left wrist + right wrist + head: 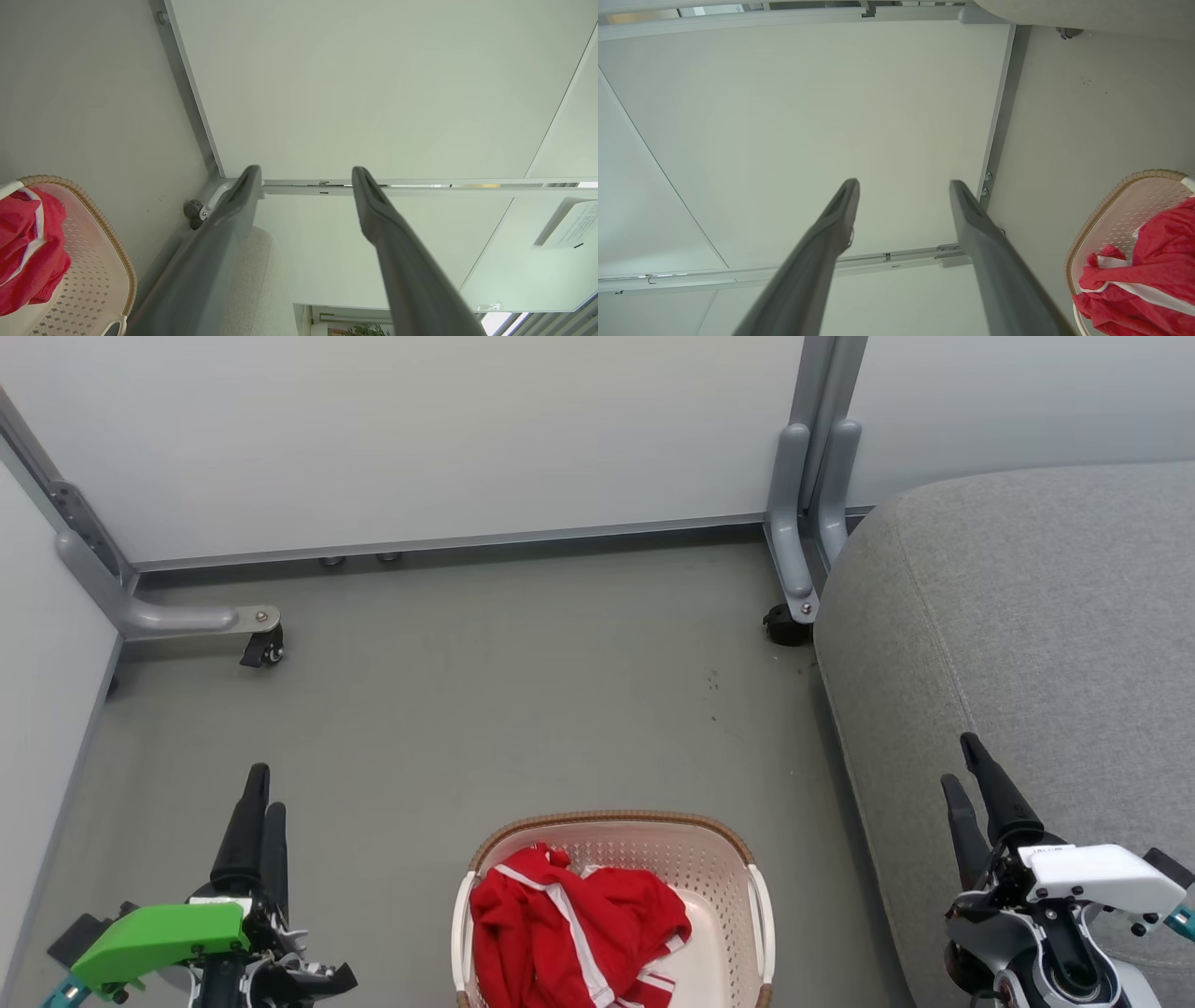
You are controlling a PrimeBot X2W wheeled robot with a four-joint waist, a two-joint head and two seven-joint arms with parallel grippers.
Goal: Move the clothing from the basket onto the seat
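In the head view the basket (pixel 611 819) stands on the grey floor (pixel 467 709) at the bottom middle, cut by the lower edge; the clothing (pixel 560 924) lies crumpled inside it, filling mostly its left half, with a white stripe running across the red cloth; the right part of the basket bottom is bare. The seat (pixel 1027 616) takes the right side of this view, just beside the basket but not touching it. The left gripper (pixel 266 793) is at the lower left above the floor, fingers pointing up; from here the two fingers overlap, so the gap cannot be judged. The right gripper (pixel 962 761) is at the lower right in front of the seat edge, its two fingers standing apart with nothing between them. White partition panels (pixel 420 429) close the back, and a caster wheel (pixel 271 649) sits under the frame at the left.

In the left wrist view the left gripper (pixel 306 172) has its fingers spread wide and holds nothing; between them mostly the white panels are seen; the basket (pixel 93 261) with the clothing (pixel 28 247) inside is at the lower left, well apart from the fingers.

In the right wrist view the right gripper (pixel 904 183) is likewise wide apart and empty; the basket (pixel 1120 219) and the clothing (pixel 1157 261) are at the lower right, away from the fingers; a strip of the seat (pixel 1087 14) shows at the top right.
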